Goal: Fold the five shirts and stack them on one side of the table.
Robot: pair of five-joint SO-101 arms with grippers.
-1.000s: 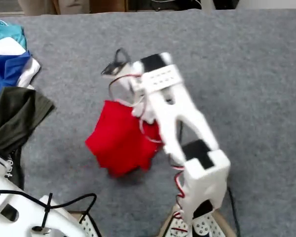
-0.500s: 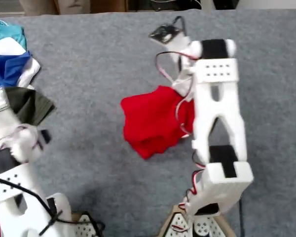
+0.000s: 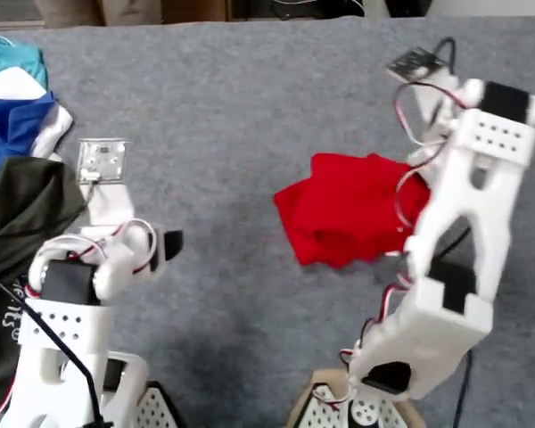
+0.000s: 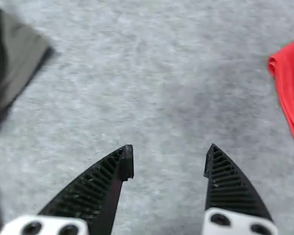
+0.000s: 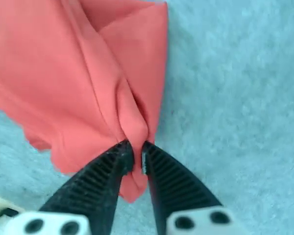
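Grey felt is covering the table point(image 3: 250, 89) where we are working, and the red shirt point(image 3: 348, 209) is lying on it right of centre, close to our right arm point(image 3: 464, 223). Our right gripper point(image 5: 135, 152) is pinching a gathered ridge of the red shirt point(image 5: 63, 73), its jaws nearly closed with only the cloth between the tips. Our left gripper point(image 4: 169, 161) is hanging spread wide over bare felt, gripping nothing, with the red shirt's edge point(image 4: 289, 83) well off to one side of it and a dark olive shirt point(image 4: 14, 58) off to the other.

Along the table's left edge the other shirts are sitting in a loose heap: a teal shirt point(image 3: 13, 53) at the far corner, a white shirt point(image 3: 9, 85) and a blue shirt point(image 3: 18, 125) nearer, then the dark olive shirt point(image 3: 27, 205), which our left arm point(image 3: 71, 303) is standing just beside. Nothing is lying between the heap and the red shirt.

Compared with a second ago, the red shirt is sitting much farther right, having travelled with our right arm from left of centre, and our left arm is reaching farther onto the table.

The red shirt is looking bunched and uneven, its folds running toward the pinched spot and its edges ragged.
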